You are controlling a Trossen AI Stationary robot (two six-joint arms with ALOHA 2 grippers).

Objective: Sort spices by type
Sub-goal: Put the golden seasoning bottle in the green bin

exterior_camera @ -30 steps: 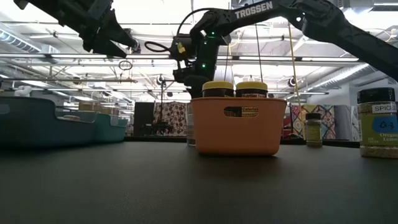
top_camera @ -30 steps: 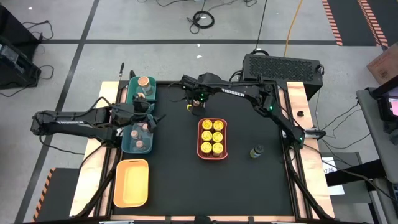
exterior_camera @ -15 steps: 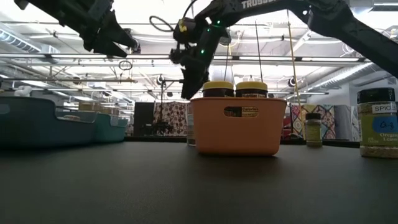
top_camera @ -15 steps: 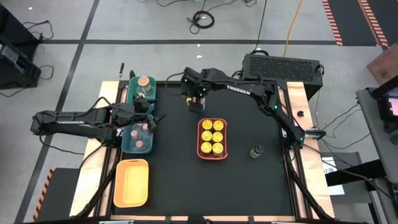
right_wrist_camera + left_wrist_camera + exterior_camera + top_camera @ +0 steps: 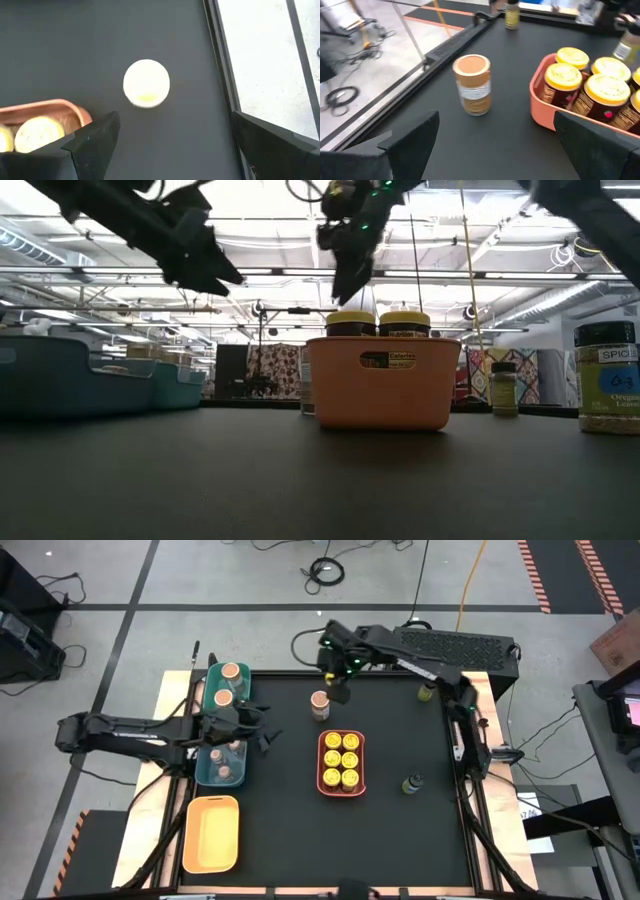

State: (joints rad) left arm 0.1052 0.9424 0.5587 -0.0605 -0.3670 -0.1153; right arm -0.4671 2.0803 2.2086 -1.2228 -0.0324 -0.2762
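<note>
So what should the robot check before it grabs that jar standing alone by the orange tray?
1. Tan jar upright on the table: ok, the left wrist view shows it standing.
2. Jar free of the right end effector: ok, open and lifted beside it.
3. Left end effector open: ok, fingers spread.
4. Path from left end effector to jar clear: ok, bare mat between them.
5. Coral tray has room: not ok, six yellow-lid jars fill it.
6. Green tray has room: cannot tell; a tan-lid jar sits there.
</note>
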